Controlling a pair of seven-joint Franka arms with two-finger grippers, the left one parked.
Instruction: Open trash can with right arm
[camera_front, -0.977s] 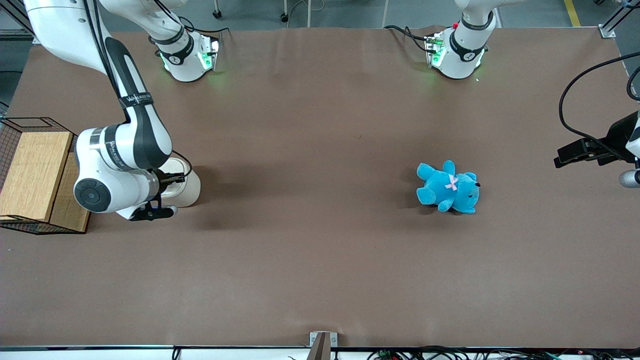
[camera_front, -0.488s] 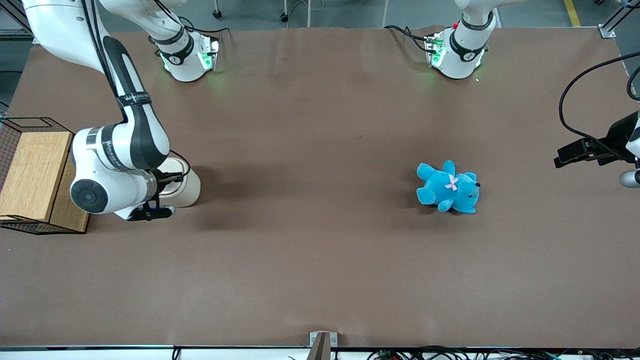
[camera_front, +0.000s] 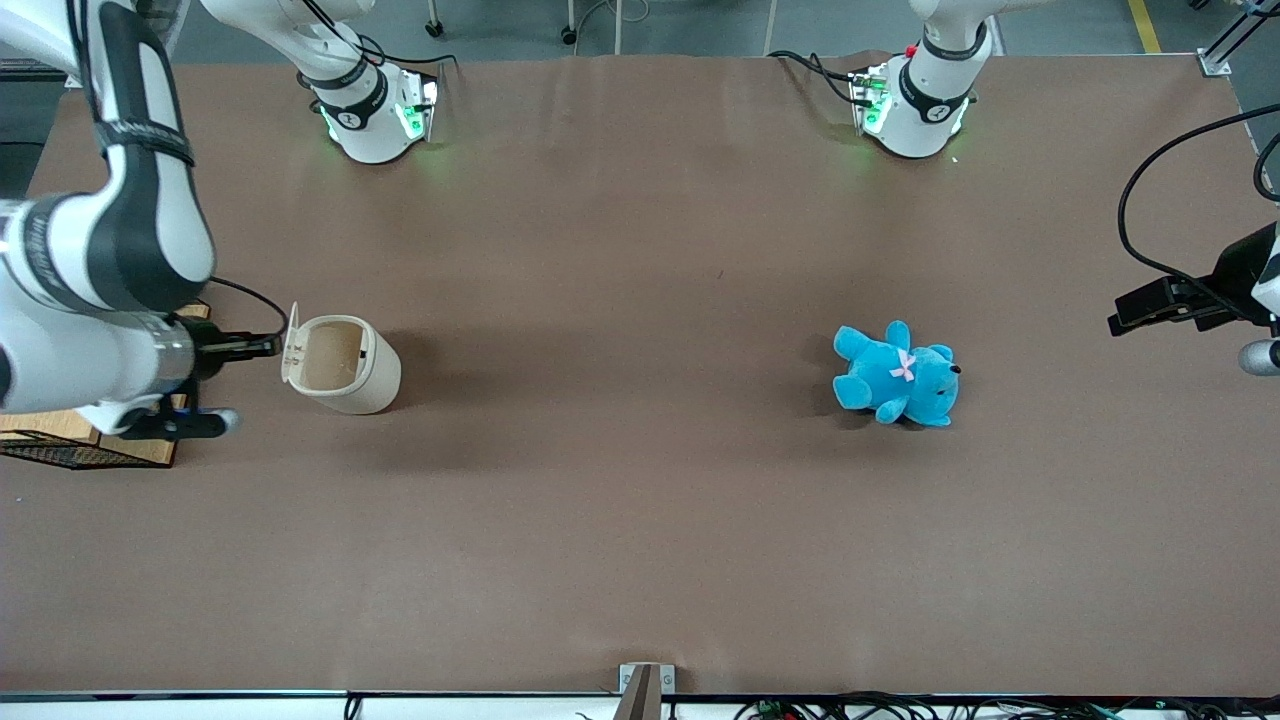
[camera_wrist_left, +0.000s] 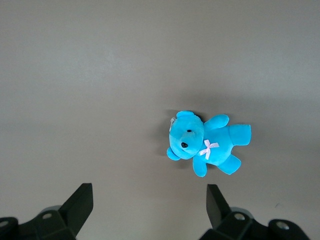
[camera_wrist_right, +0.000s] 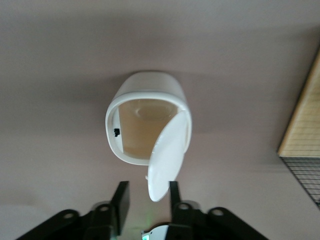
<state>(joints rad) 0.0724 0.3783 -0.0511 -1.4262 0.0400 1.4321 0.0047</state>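
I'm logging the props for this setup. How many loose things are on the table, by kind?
Trash can, lid open, gripper beside it: 1
Blue plush bear: 1
Wire basket holding a wooden box: 1
Total: 3

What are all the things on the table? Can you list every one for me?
Small cream-white plastic trash can: one, cream with tan inside, toward the working arm's end; its flat lid is swung open.
Blue plush teddy bear with pink bow: one, bright blue, lying toward the parked arm's end.
Wooden box in black wire basket: one, light wood, at the working arm's end of the table.
Brown table: one.
Right arm's black gripper: one, beside the can, fingers apart and up clear of the lid.
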